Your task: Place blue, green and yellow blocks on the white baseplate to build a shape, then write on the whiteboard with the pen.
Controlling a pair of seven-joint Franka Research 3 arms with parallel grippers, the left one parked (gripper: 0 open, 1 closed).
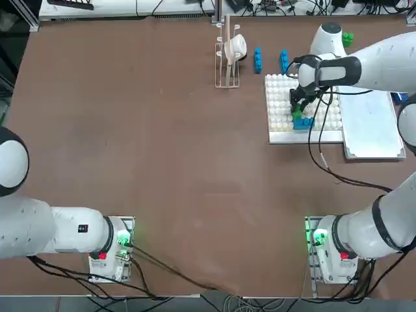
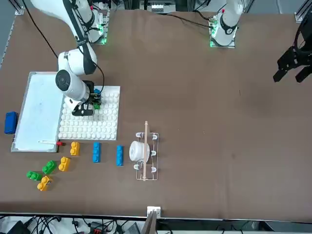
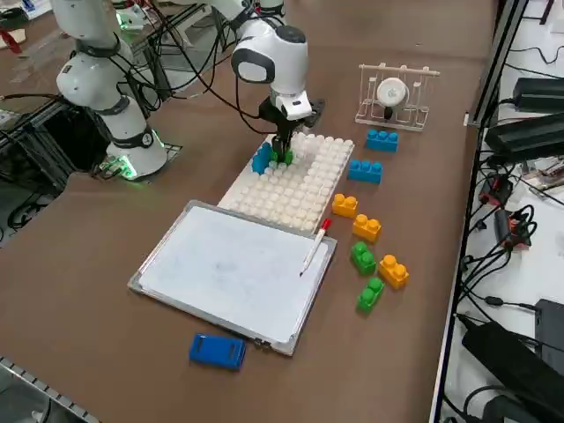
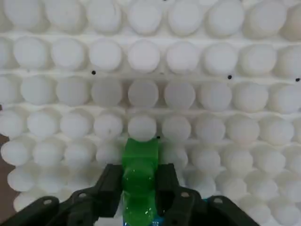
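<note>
No brand or writing is legible anywhere; going left to right in the front view, the whiteboard [image 2: 36,109] carries the pen [image 2: 48,143]; the right gripper [image 4: 139,184] pinches a green block [image 4: 139,176] down on the white baseplate [image 2: 100,124], against a blue block [image 3: 261,158].

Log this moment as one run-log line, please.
phase: placing green block | right gripper: shut on green block, on white baseplate beside blue block | pen: on whiteboard, untouched
</note>
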